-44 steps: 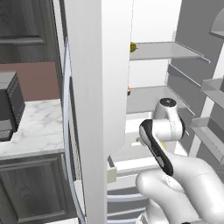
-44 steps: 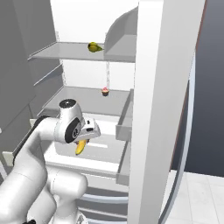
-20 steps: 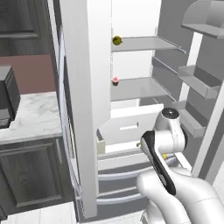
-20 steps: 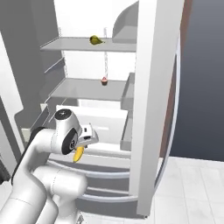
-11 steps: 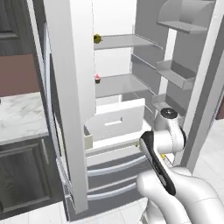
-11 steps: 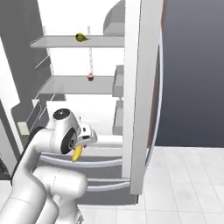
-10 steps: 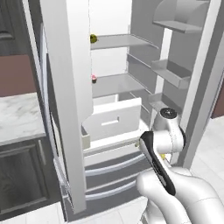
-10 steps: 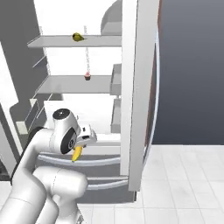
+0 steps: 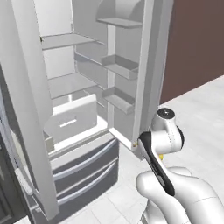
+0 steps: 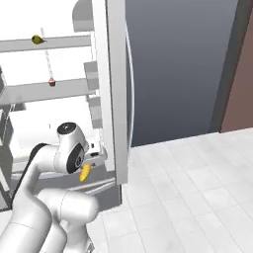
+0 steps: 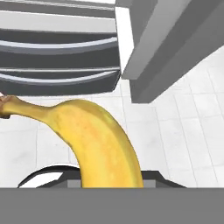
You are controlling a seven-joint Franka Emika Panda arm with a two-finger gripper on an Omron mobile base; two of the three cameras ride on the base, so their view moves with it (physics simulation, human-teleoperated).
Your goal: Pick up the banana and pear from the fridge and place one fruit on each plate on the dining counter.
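Pear [image 10: 37, 39] is sitting on the fridge [image 9: 83, 87] top shelf at far left, not fetched yet; a red cupcake [image 10: 51, 81] is resting one shelf below. Gripper [image 10: 91, 159] is pinching the banana [image 11: 100, 140] just outside the open door [image 10: 117, 89], which is crowding its right. No plates or counter showing.

You see a bright yellow banana [image 11: 103, 140] with a brown stem, a white fridge [image 9: 83, 109] with grey drawers, and white floor tiles [image 10: 197, 197].
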